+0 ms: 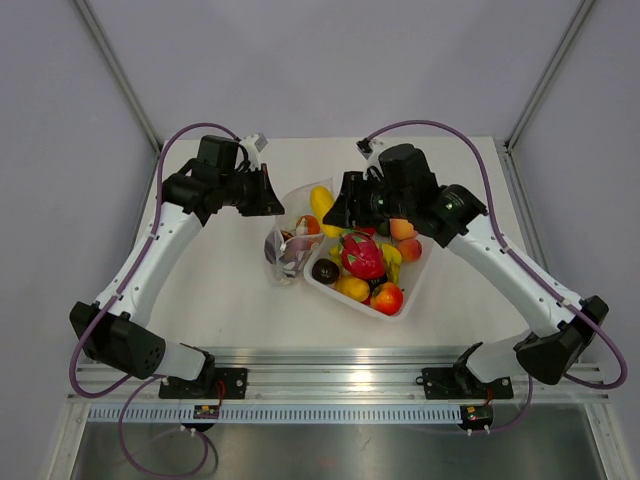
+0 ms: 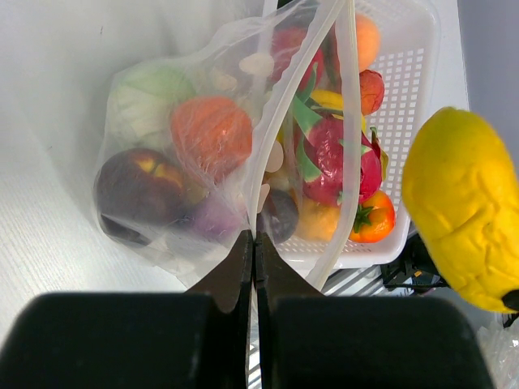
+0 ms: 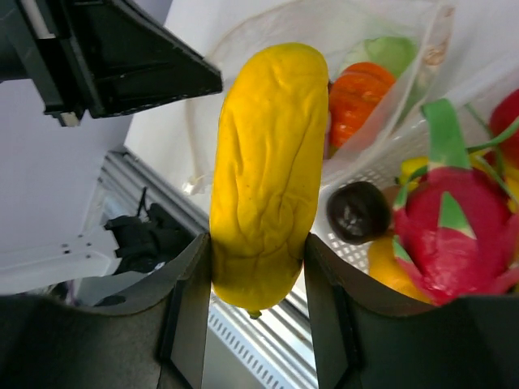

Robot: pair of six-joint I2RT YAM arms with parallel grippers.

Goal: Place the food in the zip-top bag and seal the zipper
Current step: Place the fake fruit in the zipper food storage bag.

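One crinkly, see-through bag point(image 1: 284, 252) lay on the table point(image 1: 220, 290) just beside one white perforated tray point(image 1: 412, 283). Its mouth was open, and it held at least three glossy toys: green, orange and dark purple. The left pincer point(image 2: 253, 241) was pinched tight on the bag's edge. The right pincer point(image 3: 258, 243) clamped one long, wrinkled yellow fruit point(image 3: 266, 162) near the bag's mouth. One pink dragon fruit point(image 1: 362, 255) lay in the tray among smaller pieces.

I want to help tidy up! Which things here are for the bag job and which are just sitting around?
For the job: zip-top bag, yellow fruit in the right gripper, left gripper pinching the bag.
Just there: white tray, purple cable, metal rail.
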